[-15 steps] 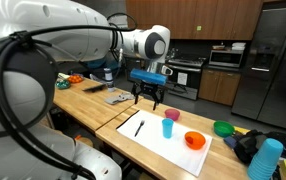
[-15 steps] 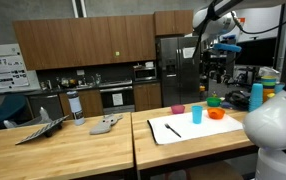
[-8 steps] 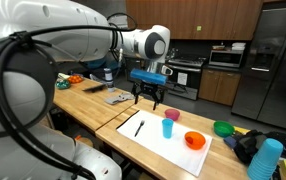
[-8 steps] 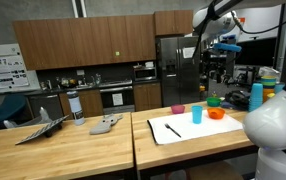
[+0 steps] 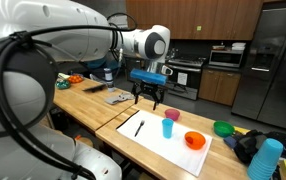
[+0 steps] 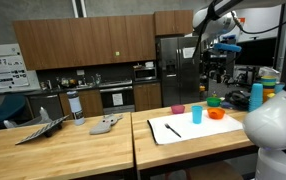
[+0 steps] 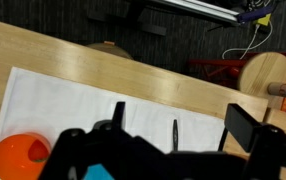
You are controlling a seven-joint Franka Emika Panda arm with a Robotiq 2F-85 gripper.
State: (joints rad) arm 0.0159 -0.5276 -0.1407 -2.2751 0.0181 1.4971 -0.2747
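My gripper (image 5: 150, 97) hangs open above the wooden table with nothing between its fingers. In the wrist view the gripper (image 7: 180, 125) looks straight down on a white mat (image 7: 73, 100), where a black fork (image 7: 175, 136) lies between the two fingers, well below them. An orange bowl (image 7: 17, 157) and a blue cup (image 7: 101, 172) sit on the mat towards the lower left. Both exterior views show the mat (image 5: 173, 146) (image 6: 183, 131) with the fork (image 5: 139, 127) (image 6: 172, 128), blue cup (image 5: 168, 128) (image 6: 196, 116), pink cup (image 5: 172, 116) (image 6: 178, 109) and orange bowl (image 5: 194, 140) (image 6: 216, 113).
A green bowl (image 5: 224, 128) and a stack of blue cups (image 5: 266, 160) stand past the mat's far end. A grey cloth and a grey device (image 6: 105, 125) lie on the neighbouring table. A round wooden stool (image 7: 266, 72) stands on the floor beyond the table edge. Kitchen cabinets and a fridge line the back.
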